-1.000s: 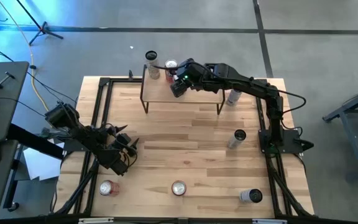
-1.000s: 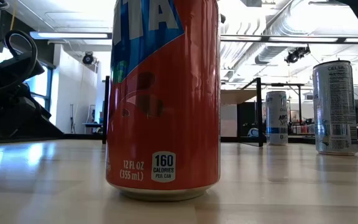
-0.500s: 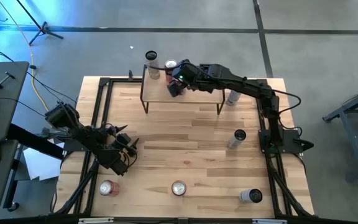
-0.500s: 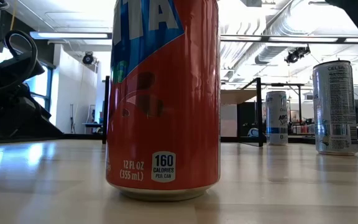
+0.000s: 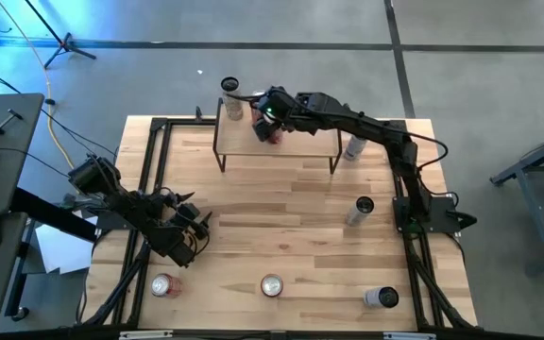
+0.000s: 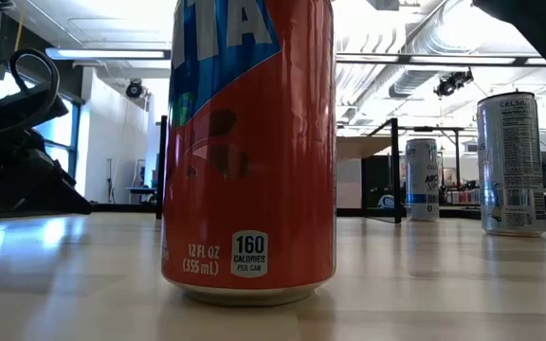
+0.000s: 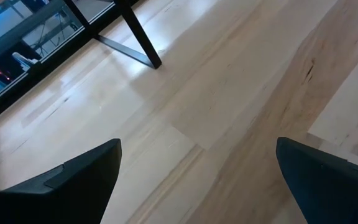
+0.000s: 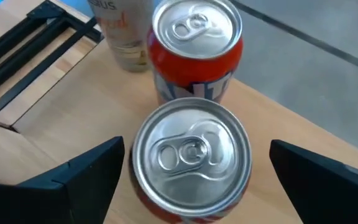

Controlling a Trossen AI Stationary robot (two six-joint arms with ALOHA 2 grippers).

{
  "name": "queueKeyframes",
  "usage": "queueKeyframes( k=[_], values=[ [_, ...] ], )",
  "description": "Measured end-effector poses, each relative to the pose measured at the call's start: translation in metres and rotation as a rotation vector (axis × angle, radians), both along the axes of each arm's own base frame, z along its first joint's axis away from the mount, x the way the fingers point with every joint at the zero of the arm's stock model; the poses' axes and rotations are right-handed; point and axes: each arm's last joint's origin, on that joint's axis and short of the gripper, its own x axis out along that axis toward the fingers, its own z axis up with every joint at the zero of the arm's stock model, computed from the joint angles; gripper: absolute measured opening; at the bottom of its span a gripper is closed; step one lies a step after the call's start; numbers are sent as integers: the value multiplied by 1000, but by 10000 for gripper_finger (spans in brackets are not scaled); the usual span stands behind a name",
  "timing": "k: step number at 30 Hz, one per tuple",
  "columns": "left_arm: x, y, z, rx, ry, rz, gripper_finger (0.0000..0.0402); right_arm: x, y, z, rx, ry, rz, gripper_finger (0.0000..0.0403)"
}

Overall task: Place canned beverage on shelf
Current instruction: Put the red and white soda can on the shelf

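Right claw has let go of the can on the shelf

Since a second ago my right claw (image 8: 191,180) has slid farther along the shelf (image 5: 300,147) and spread wide; the red can (image 8: 191,158) stands free between its fingers (image 8: 89,171), beside another red can (image 8: 196,46). My left claw (image 7: 194,180) waits wide over the bench (image 5: 281,217).

high: straight down, far | low: tabletop level, near red can (image 6: 249,152)
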Motion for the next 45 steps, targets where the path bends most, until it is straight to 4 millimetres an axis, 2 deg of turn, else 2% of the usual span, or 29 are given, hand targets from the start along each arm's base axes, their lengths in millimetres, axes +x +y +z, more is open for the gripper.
queueKeyframes(
  k=[11,23,37,45],
  values=[
    [0,0,0,-2,0,1,400,2,-1,-3,16,-14,-10,379],
    [0,0,0,-3,0,1,400,2,1,-3,38,-39,-59,280],
    [0,0,0,-3,-1,0,400,-7,0,-5,26,-47,-281,280],
    [0,0,0,-3,-1,0,400,-12,-9,-7,-26,-52,-390,281]
  ],
)
